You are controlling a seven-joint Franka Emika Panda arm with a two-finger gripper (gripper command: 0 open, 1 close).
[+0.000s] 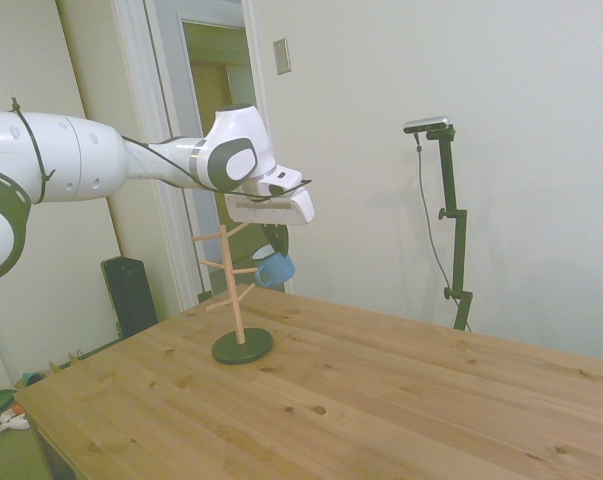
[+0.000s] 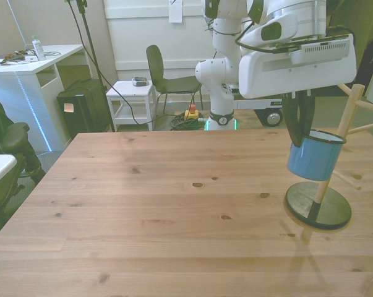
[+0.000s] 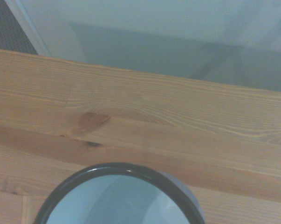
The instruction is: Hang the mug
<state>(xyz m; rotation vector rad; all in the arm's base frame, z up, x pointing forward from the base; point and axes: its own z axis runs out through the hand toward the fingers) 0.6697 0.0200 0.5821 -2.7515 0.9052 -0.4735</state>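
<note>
A: Mug [image 2: 314, 158] first. Where is it?

B: In the air, light blue, dark rim, hanging from the gripper [image 2: 299, 131]. It sits right against the wooden mug tree [image 2: 338, 145], about level with the middle pegs, well above the surface [image 2: 143, 210].

A: Jaws?

B: Closed on the mug's rim, dark fingers pinching down from above. Side view shows the mug [image 1: 274, 268] tilted, just beside a peg tip.

A: Handle on a peg yet?

B: Can't tell. The side view shows the handle next to a peg tip, but not clearly looped over it, so I'd call it not hung. The step looks like lining the loop up with a peg.

A: How to do it well?

B: Judgement only: line the handle up with the peg tip, slide along the peg's upward slant, let go only once the loop sits past the tip. Keep it slow; the tree's round dark base [image 2: 318, 207] stands free, so a sideways bump could shift or tip it.

A: Contents?

B: Wrist view looks straight into the mug [image 3: 119, 198]: pale inside, nothing in it. The tree's pegs all look bare.
</note>
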